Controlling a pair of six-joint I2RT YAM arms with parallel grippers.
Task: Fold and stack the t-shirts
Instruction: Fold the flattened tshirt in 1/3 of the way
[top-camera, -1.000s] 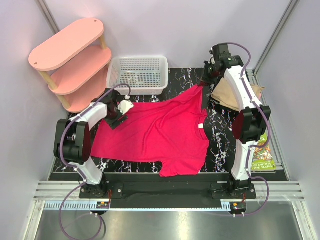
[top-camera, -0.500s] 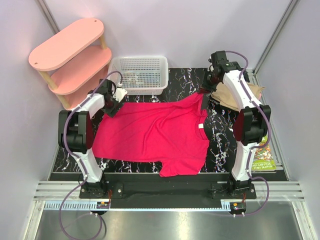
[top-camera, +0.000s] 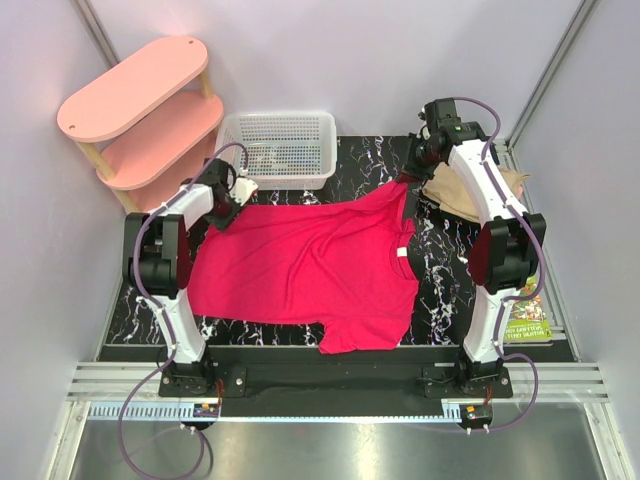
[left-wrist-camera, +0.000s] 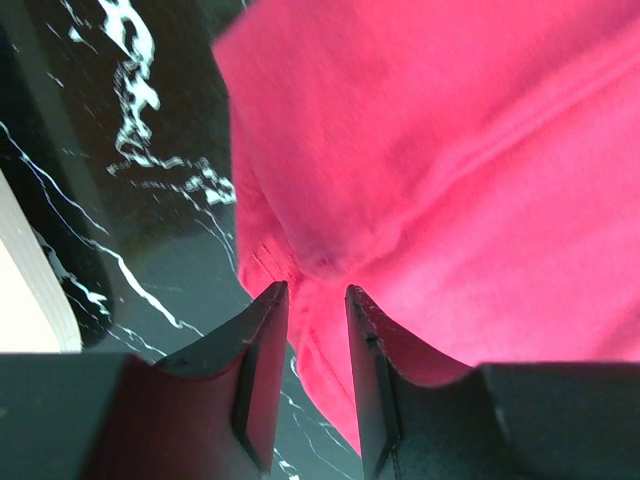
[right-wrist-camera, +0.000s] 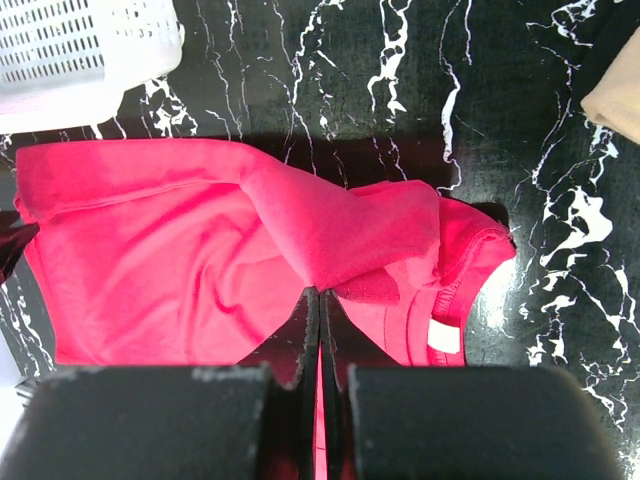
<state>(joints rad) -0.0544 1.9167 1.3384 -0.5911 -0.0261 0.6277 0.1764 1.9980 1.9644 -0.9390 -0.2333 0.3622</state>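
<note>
The left pincer (left-wrist-camera: 315, 295) stands with its jaws narrow over the bunched hem corner of the crimson-pink t-shirt (left-wrist-camera: 450, 150). Cloth sits right at the tips, but whether it is truly nipped cannot be told. From above, that pincer (top-camera: 225, 195) is at the garment's upper-left corner, just below the white mesh basket (top-camera: 228, 150) and near the pink shelf (top-camera: 140, 90).

Across the frame, the right pincer (right-wrist-camera: 320, 295) is clamped tight on a raised fold of the same shirt, a sliver of crimson showing in the slit between its fingers. In the overhead view it (top-camera: 413, 170) holds the upper-right corner well above the black marbled counter (top-camera: 440, 290), beside a folded tan shirt (top-camera: 445, 200) at the right edge.

The shirt (top-camera: 310, 265) lies spread across the middle of the counter, its long axis running left to right. The hem is towards the left arm and the collar, with its white label, towards the right. Its top edge spans from one pincer to the other, and the whole body lies below both in the frame, towards the arm bases. Each arm is nearest its own corner, so the likely fold brings that top edge down over the body, both ends travelling together
</note>
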